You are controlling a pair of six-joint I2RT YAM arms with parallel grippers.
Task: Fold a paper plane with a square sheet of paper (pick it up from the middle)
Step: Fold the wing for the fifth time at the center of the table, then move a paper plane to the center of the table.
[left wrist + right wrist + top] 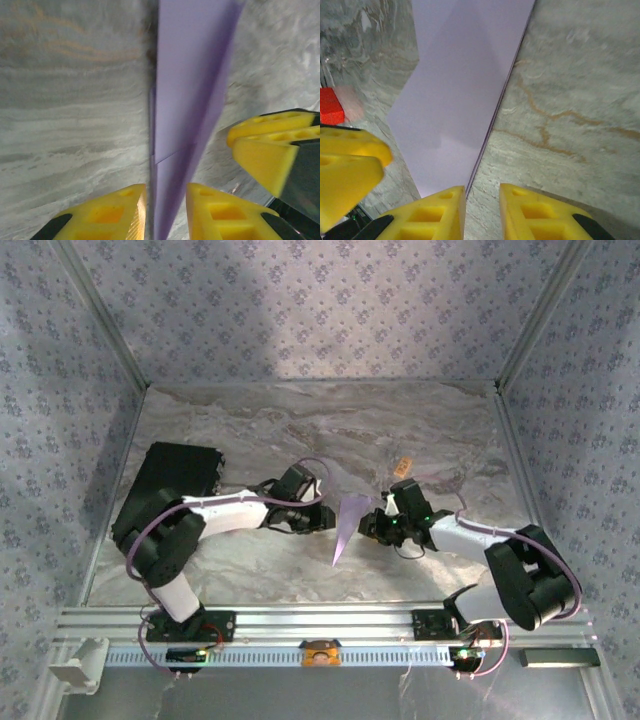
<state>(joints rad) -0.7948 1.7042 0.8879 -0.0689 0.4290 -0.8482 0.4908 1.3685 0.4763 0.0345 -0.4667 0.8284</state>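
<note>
Left gripper (pixel 166 202): jaws form a narrow slot. The plane (pixel 192 75) stands on edge inside it with a sliver of gap on each side, so you should read it as loose, not pinched. Right gripper (pixel 482 200): jaws narrowly apart, bare table (pixel 570 100) showing in the gap, and the plane runs ahead off one finger, beside the slot. From above, the plane sits between both grippers, long axis near-to-far, tip toward the bases. The left gripper is your nearer grip.

Paper plane (pixel 347 522) between left fingers (pixel 112 215) and right fingers (pixel 265 150) — pad (pixel 185 468) far left.
</note>
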